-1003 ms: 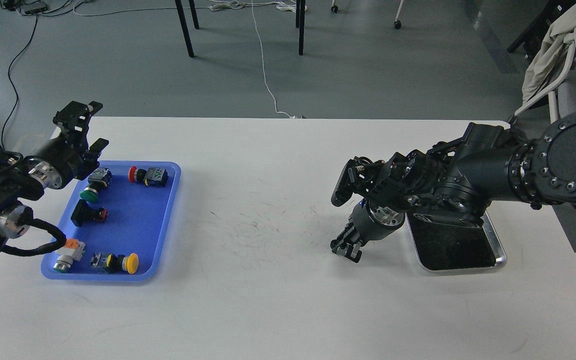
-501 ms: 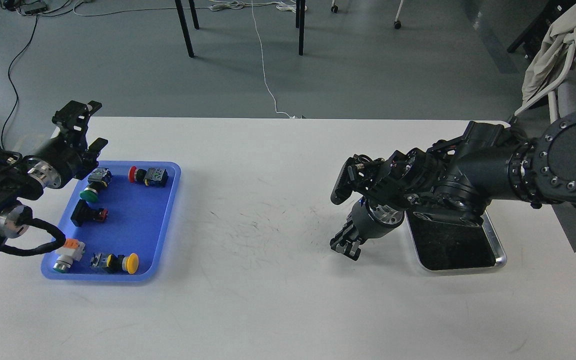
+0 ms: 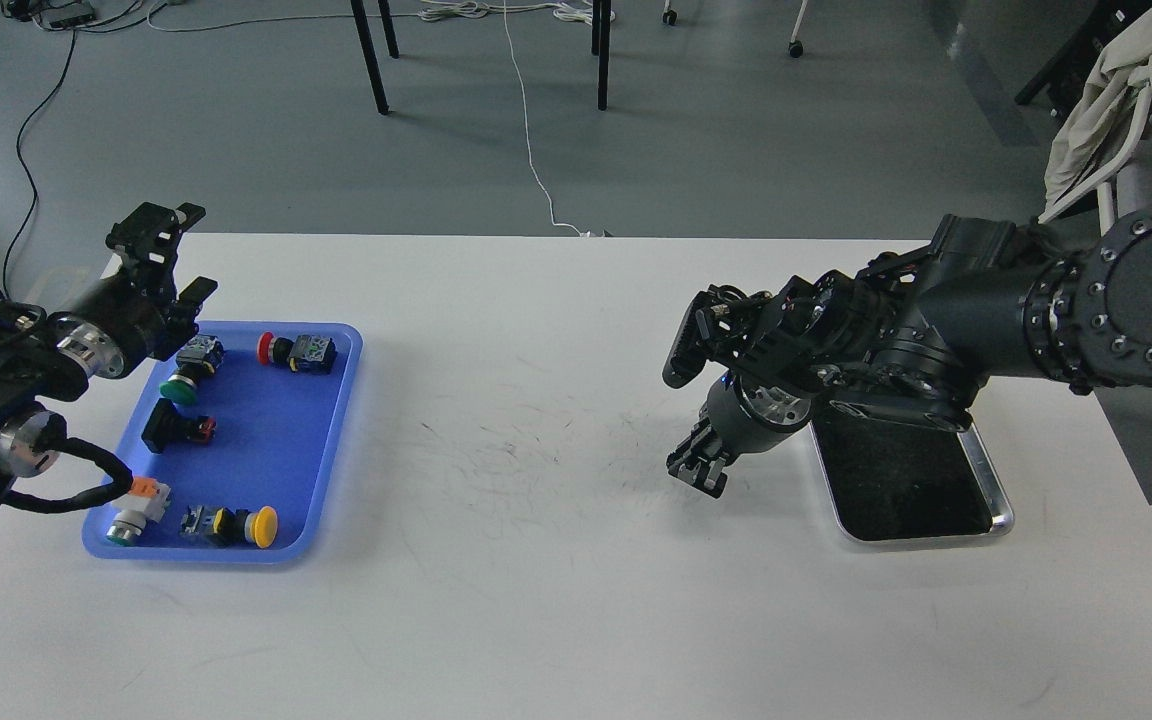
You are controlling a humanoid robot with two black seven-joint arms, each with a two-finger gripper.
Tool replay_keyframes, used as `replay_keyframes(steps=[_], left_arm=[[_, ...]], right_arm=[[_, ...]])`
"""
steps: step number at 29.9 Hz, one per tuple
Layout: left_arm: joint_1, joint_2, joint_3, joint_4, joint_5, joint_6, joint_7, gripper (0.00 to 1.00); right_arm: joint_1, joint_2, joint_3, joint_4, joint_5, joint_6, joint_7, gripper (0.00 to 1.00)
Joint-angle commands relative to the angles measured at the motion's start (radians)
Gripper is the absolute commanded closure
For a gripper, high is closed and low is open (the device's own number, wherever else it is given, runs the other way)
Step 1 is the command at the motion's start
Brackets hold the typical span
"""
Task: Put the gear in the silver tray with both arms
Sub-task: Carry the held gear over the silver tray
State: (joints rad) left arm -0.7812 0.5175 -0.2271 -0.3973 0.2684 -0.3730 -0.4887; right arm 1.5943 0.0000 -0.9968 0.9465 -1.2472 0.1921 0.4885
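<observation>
Plainly, the silver tray (image 3: 998,512) at right of frame holds nothing; the gear lies in the blue tray (image 3: 336,440) at left. The left gripper (image 3: 176,250) gapes empty above it; the right gripper (image 3: 698,470) is closed and holds nothing. A misjudged descent could scatter parts.

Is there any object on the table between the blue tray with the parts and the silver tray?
No. Between the blue tray and the silver tray no object lies on the white table; only the right gripper hangs there, beside the silver tray.
</observation>
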Motion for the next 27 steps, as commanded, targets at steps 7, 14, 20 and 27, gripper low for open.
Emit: replay_keyframes(steps=[7,14,20,27], left_arm=[[-0.001,-0.011,0.002,0.000,0.002,0.000,0.000,0.03],[0.005,-0.014,0.000,0.000,0.002,0.000,0.000,0.03],[0.005,-0.016,-0.001,0.000,0.002,0.000,0.000,0.03],[0.005,-0.014,0.000,0.000,0.002,0.000,0.000,0.03]], right_arm=[[0.064,-0.072,-0.063,0.080,-0.018,0.006,0.000,0.99],[0.081,-0.236,-0.106,0.103,-0.074,0.006,0.000,0.99],[0.084,-0.313,-0.126,0.092,-0.083,0.006,0.000,0.99],[0.040,-0.351,-0.143,0.074,-0.087,0.006,0.000,0.99]])
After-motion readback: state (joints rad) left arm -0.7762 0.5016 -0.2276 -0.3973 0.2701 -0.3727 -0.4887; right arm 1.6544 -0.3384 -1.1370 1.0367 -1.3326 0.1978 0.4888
